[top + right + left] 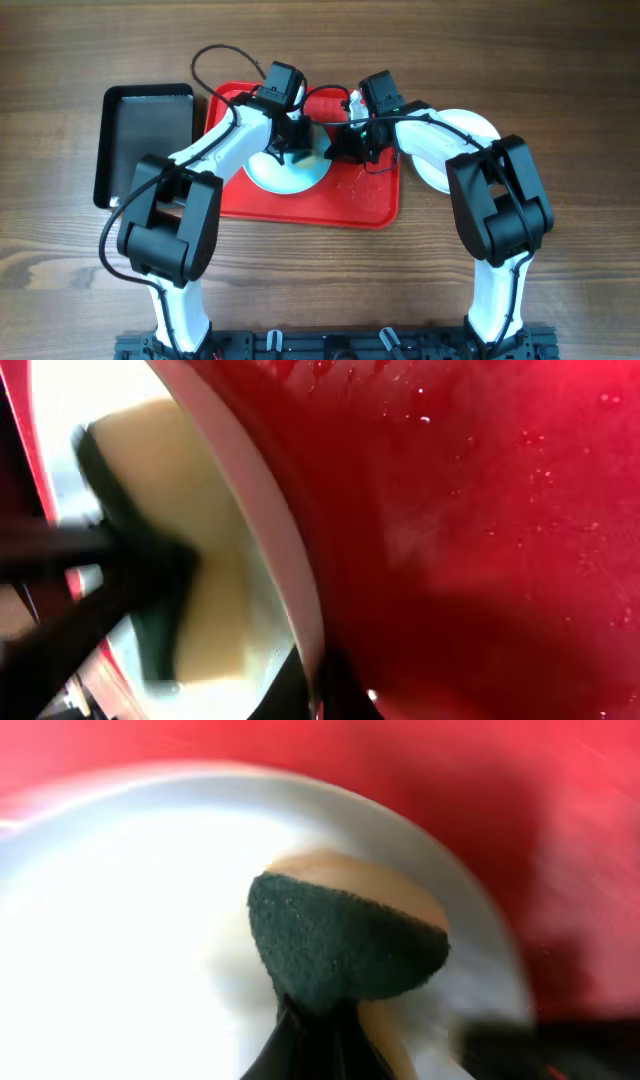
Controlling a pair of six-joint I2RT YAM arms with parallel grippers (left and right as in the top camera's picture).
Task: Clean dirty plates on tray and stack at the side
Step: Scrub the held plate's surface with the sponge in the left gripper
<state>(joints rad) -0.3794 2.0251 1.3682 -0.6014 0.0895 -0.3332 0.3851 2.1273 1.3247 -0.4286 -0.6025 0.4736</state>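
Observation:
A white plate [285, 178] lies on the red tray [372, 203]. My left gripper [293, 146] is over it, shut on a sponge with a dark green scrub face and a yellow body [340, 935] that presses on the plate [120, 930]. My right gripper [336, 150] is at the plate's right edge, and its jaws [320, 695] are shut on the plate's rim [262, 500]. The sponge [190, 530] and the wet tray floor [480, 540] show in the right wrist view. Another white plate lies on the table right of the tray, partly hidden by the right arm.
A smaller black tray [145, 130] stands left of the red tray. A black cable [225, 55] loops behind the red tray. Water drops speckle the tray's right part.

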